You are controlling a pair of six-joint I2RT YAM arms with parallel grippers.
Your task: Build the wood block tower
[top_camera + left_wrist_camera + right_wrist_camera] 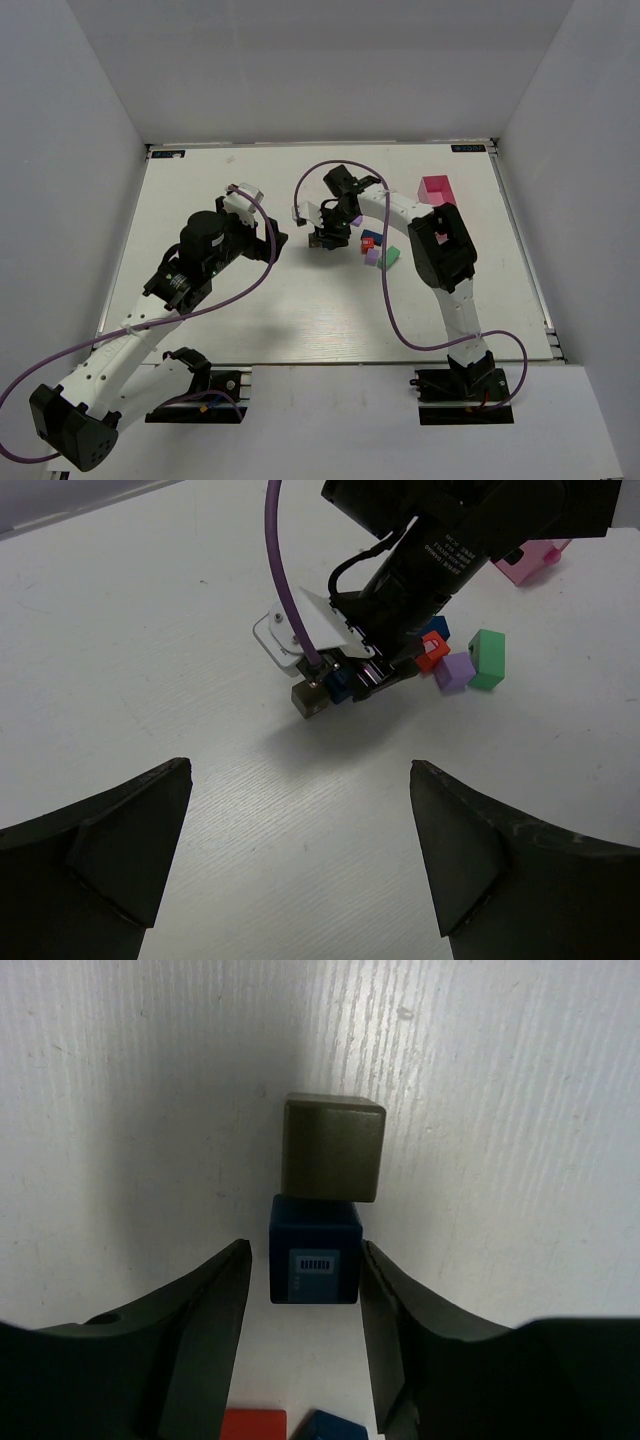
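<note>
The light, rigid blue block (pixel 314 1263), flanked by the seemingly released jaws of the right gripper (pixel 303 1252), is best pinched across flat sides, the left gripper (pixel 300 770) being held spread.

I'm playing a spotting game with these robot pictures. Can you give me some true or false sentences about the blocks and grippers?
1. The left gripper holds a block. False: it is open and empty.
2. A dark blue block sits between the fingers of the right gripper. True.
3. The olive-grey block is stacked on the dark blue block. False: it sits beside it on the table.
4. The green block lies next to the purple block. True.
</note>
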